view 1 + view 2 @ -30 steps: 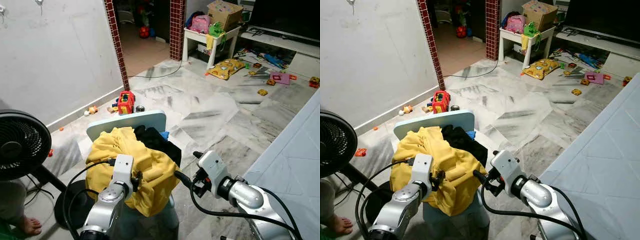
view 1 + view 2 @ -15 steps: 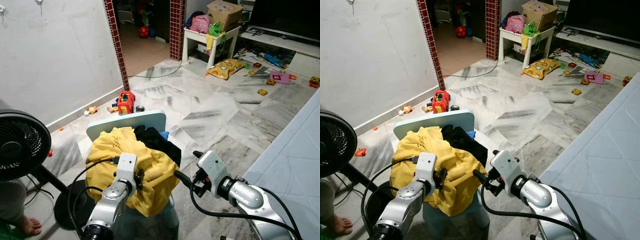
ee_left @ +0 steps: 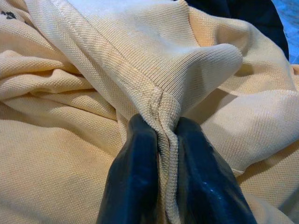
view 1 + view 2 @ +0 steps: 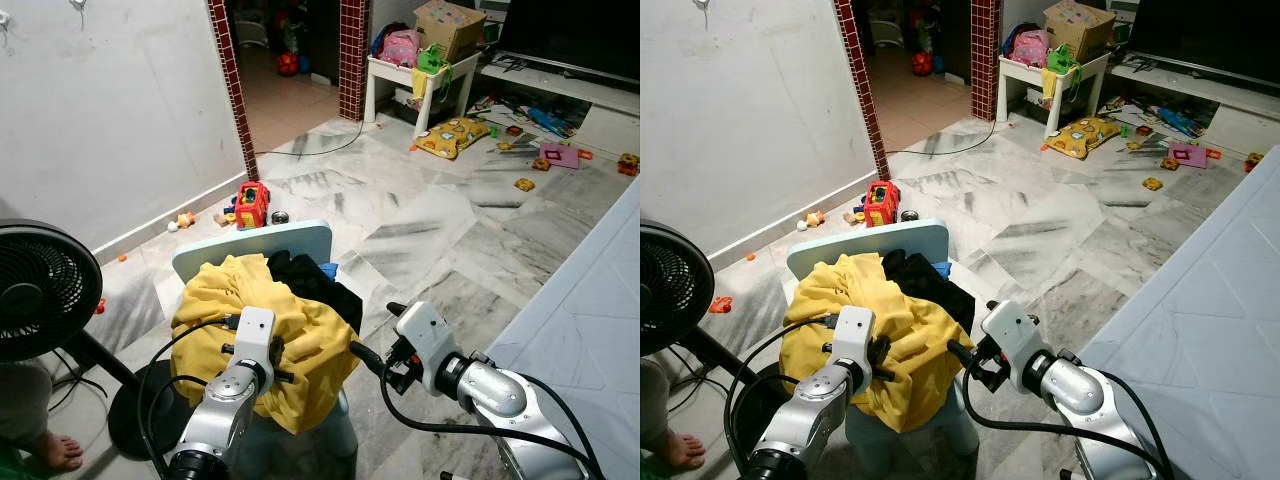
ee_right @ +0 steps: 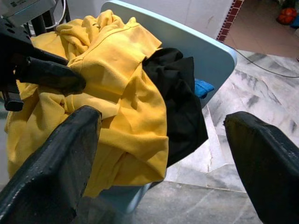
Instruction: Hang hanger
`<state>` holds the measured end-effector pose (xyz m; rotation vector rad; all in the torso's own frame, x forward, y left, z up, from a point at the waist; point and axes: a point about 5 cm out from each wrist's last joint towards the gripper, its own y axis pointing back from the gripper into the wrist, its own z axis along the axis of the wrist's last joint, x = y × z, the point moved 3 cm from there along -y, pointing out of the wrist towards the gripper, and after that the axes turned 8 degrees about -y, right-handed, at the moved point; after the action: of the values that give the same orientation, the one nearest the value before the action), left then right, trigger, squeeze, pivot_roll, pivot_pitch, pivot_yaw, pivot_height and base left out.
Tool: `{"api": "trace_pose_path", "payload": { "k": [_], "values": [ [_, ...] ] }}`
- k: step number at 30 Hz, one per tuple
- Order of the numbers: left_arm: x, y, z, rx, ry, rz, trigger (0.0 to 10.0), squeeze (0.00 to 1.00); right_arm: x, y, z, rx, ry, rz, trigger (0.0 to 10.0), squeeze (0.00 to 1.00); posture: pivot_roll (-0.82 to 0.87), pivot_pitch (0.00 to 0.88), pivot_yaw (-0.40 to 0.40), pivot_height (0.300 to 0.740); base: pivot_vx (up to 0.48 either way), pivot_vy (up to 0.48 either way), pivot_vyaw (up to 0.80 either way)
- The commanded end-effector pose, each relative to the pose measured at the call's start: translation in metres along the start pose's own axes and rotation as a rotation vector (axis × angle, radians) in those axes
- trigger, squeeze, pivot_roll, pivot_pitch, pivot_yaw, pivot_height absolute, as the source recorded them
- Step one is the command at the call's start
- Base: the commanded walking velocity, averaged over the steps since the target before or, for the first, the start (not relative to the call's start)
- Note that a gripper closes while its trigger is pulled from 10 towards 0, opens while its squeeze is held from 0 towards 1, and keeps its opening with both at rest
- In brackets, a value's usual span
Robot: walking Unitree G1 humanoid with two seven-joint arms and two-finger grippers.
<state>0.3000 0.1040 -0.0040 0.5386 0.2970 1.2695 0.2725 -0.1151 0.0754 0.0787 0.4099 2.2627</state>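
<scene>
Pinching yellow shirt (image 4: 300, 350) on pale-blue chair (image 4: 290, 238), left gripper (image 3: 161, 140); right gripper (image 5: 163, 154) spread; marble floor (image 4: 420, 220).

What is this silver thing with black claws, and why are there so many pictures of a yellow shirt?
That is a robot with two silver arms. Two pictures come from cameras in its head, looking down. The other two come from cameras on its wrists, looking along its black fingers. In front of it is a light blue chair piled with a yellow shirt and a black garment. The left gripper has pinched a fold of the yellow shirt between its fingers. The right gripper waits beside the chair with its fingers spread wide, holding nothing. Toys lie on the marble floor, and a black fan stands nearby.
</scene>
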Motion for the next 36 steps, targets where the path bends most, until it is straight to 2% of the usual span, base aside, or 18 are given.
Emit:
{"api": "trace_pose_path", "payload": {
  "k": [1, 8, 16, 23, 30, 36],
  "values": [
    [0.003, -0.001, 0.003, -0.005, -0.009, 0.006, 0.0, 0.0, 0.003, -0.003, 0.003, -0.009, 0.013, 0.02, 10.0, 0.0, -0.22, 0.0, 0.052, 0.74, 0.0, 0.0, 0.0],
    [0.001, -0.001, 0.009, -0.033, -0.004, 0.006, 0.0, 0.0, 0.004, -0.004, 0.005, -0.017, 0.012, 0.027, 10.0, 0.0, -0.21, 0.01, 0.045, 0.74, 0.0, 0.0, 0.0],
    [-0.007, 0.001, 0.016, -0.071, 0.018, -0.011, 0.0, 0.0, 0.006, -0.006, 0.007, -0.017, 0.013, 0.054, 10.0, 0.0, -0.21, 0.018, 0.029, 0.74, 0.0, 0.0, 0.0],
    [-0.008, 0.009, 0.044, -0.171, -0.019, -0.032, 0.0, 0.0, 0.009, -0.007, 0.005, -0.014, 0.005, 0.063, 10.0, 0.0, -0.2, 0.022, 0.028, 0.74, 0.0, 0.0, 0.0],
    [-0.003, 0.016, 0.049, -0.214, -0.025, -0.006, 0.0, 0.0, 0.008, -0.008, 0.004, -0.016, 0.001, 0.044, 10.0, 0.0, -0.2, 0.026, 0.032, 0.74, 0.0, 0.0, 0.0],
    [-0.008, 0.024, 0.058, -0.268, -0.041, -0.014, 0.0, 0.0, 0.009, -0.008, 0.0, -0.008, 0.001, 0.031, 10.0, 0.0, -0.19, 0.027, 0.03, 0.74, 0.0, 0.0, 0.0]
  ]
}}
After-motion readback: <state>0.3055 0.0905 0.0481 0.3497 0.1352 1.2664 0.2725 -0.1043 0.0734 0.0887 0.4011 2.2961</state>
